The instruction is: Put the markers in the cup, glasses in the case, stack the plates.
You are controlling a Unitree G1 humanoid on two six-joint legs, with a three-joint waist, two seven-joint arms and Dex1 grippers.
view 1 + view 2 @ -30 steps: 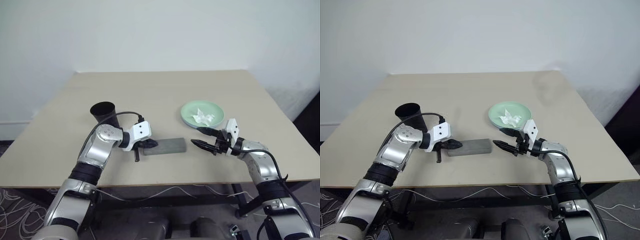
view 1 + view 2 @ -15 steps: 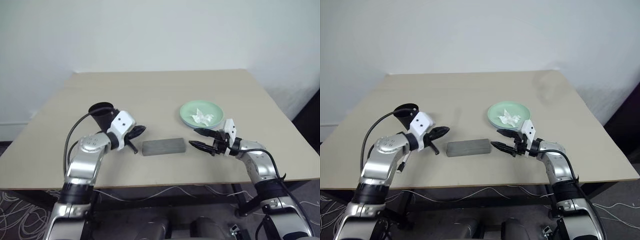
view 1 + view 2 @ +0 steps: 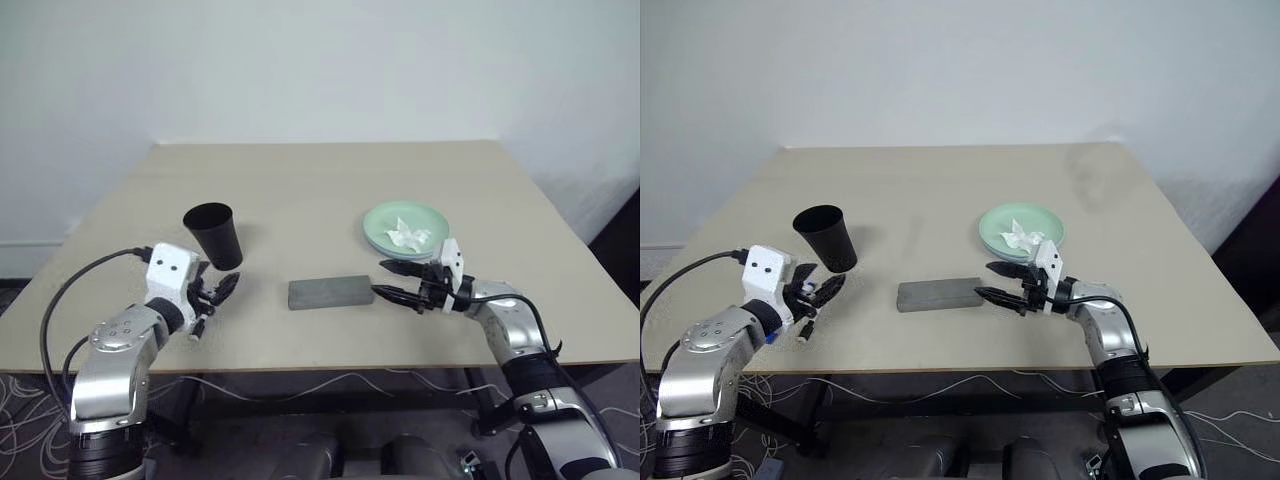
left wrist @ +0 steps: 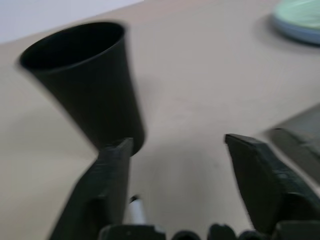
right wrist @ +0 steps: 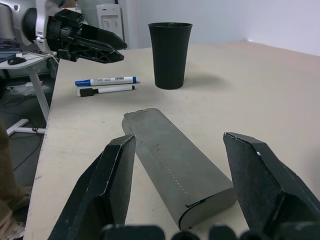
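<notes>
While the left claw (image 3: 212,293) hovers spread near the worktop's (image 3: 320,190) front-left edge above two markers (image 5: 105,85), the right claw (image 3: 396,281) stands spread at the closed case's (image 3: 330,293) end; behind the cup (image 3: 214,235) lies bare worktop.

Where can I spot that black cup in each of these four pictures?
Left eye view: cup stands left of centre on the table, beyond the left gripper.
Right eye view: cup, likewise left of centre.
Left wrist view: cup, large and close, above one finger.
Right wrist view: cup, upright beyond the grey case.
Shared landmark: the grey case, nearest the right gripper.
</notes>
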